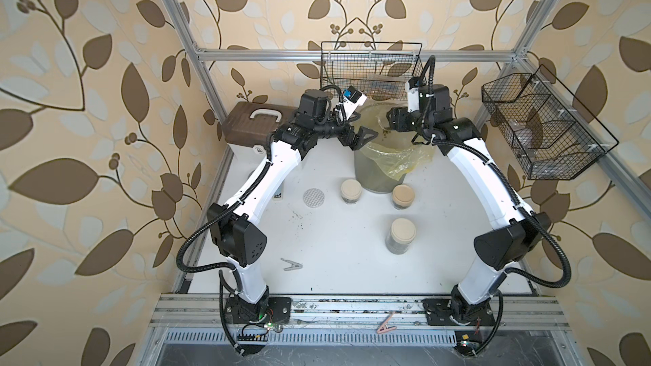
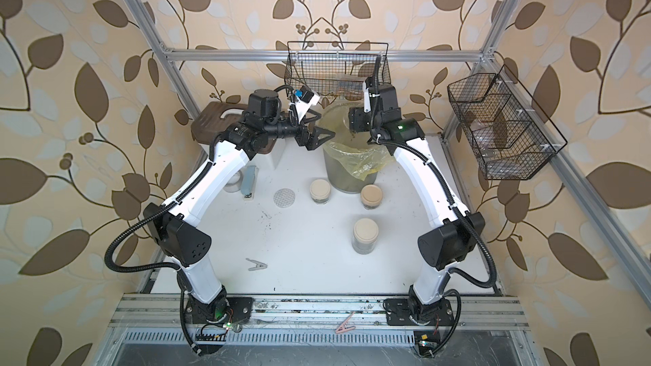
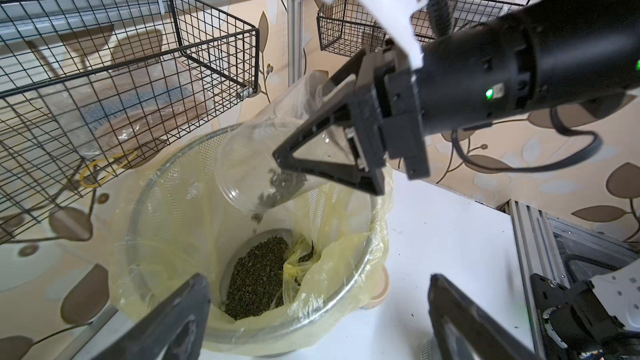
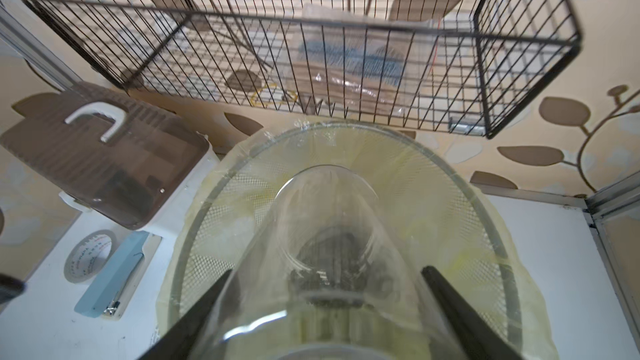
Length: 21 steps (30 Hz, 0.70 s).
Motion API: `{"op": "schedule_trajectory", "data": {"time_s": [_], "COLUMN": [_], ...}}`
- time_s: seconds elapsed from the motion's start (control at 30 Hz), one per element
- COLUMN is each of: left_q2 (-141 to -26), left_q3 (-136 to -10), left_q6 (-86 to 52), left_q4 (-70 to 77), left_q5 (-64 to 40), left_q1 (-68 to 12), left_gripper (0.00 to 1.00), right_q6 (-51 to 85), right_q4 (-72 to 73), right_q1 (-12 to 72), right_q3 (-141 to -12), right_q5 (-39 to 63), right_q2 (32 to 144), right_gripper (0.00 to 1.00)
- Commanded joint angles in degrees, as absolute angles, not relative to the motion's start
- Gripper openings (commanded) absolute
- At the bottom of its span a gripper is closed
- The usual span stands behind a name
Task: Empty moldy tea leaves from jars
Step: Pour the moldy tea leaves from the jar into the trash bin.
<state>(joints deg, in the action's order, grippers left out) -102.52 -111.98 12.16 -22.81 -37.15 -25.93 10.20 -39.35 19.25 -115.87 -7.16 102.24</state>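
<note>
moldy tea leaves (image 3: 284, 185) spill from a tilted jar (image 3: 239, 164) clamped in the right gripper (image 3: 298, 122) over the lined bin (image 1: 378, 181) at the back edge of the table (image 1: 334, 241); left gripper (image 1: 357, 139) spread wide, empty

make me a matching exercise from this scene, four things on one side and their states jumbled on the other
1 open jar
2 dotted lid
3 left gripper
4 bin

a lies flat on the table
b jaws open, empty
c lined with yellow plastic
d tilted, held by the right gripper

Pairs: 1-d, 2-a, 3-b, 4-c
</note>
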Motion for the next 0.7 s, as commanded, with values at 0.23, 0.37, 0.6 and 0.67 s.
{"op": "schedule_trajectory", "data": {"time_s": [0.23, 0.37, 0.6, 0.67], "left_q2": [-101.8, -102.1, -102.6, -102.7], "left_q3": [-113.5, -114.1, -114.5, -114.6], "left_q6": [14.1, 14.3, 14.6, 14.6], "left_q4": [-22.6, -22.7, -22.8, -22.8], "left_q5": [-37.0, -37.0, -36.9, -36.9], "left_q1": [-26.7, -26.8, -26.8, -26.9], "left_gripper": [0.99, 0.99, 0.99, 0.99], "right_q6": [9.5, 9.3, -4.0, 0.4], "right_q4": [-45.6, -51.7, -56.1, -58.6], "right_q1": [19.5, 19.8, 26.4, 24.7], "right_q3": [-121.2, -128.2, -137.2, -139.7], "right_q5": [-10.2, -13.4, -32.1, -25.7], "right_q2": [103.6, 106.5, 111.4, 112.9], "right_gripper": [0.47, 0.46, 0.47, 0.48]}}
